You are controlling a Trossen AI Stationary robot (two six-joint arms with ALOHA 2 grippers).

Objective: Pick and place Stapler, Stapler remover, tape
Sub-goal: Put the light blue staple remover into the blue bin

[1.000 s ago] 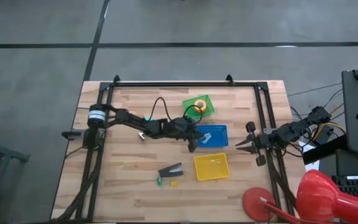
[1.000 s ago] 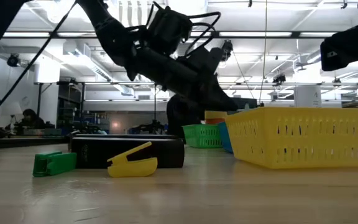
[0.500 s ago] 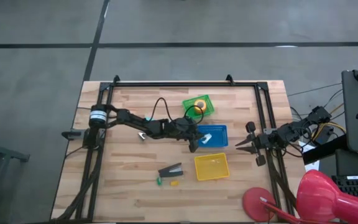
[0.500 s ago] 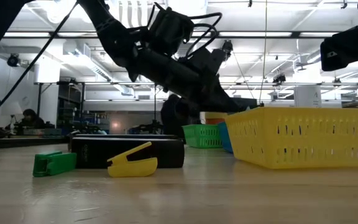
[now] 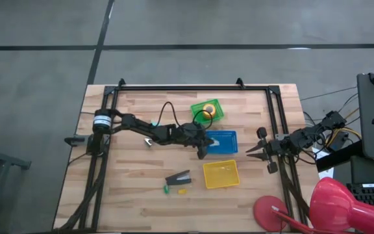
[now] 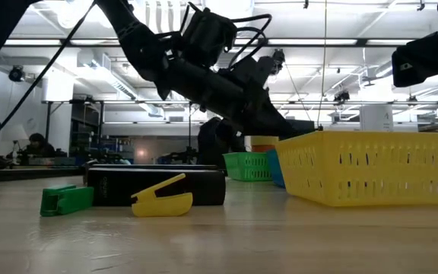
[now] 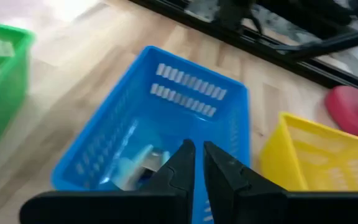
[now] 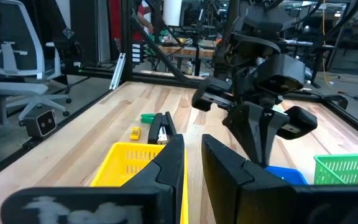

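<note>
The dark stapler (image 5: 178,177) lies on the table near the front, beside a green bit (image 5: 165,189) and a yellow bit (image 5: 182,191). The tape (image 5: 208,108) sits inside the green basket (image 5: 217,114). A small cyan and white thing (image 7: 143,163), seemingly the stapler remover, lies on the floor of the blue basket (image 5: 229,134). My left gripper (image 7: 199,167) hangs over that basket's left end (image 5: 203,152). Its fingers stand a narrow gap apart with nothing between them. My right gripper (image 5: 249,152) waits open at the table's right side.
An empty-looking yellow basket (image 5: 221,173) stands just in front of the blue one, to the right of the stapler. Black frame rails (image 5: 193,87) run along the table's far, left and right sides. A red lamp (image 5: 333,201) stands on the table near the front right corner.
</note>
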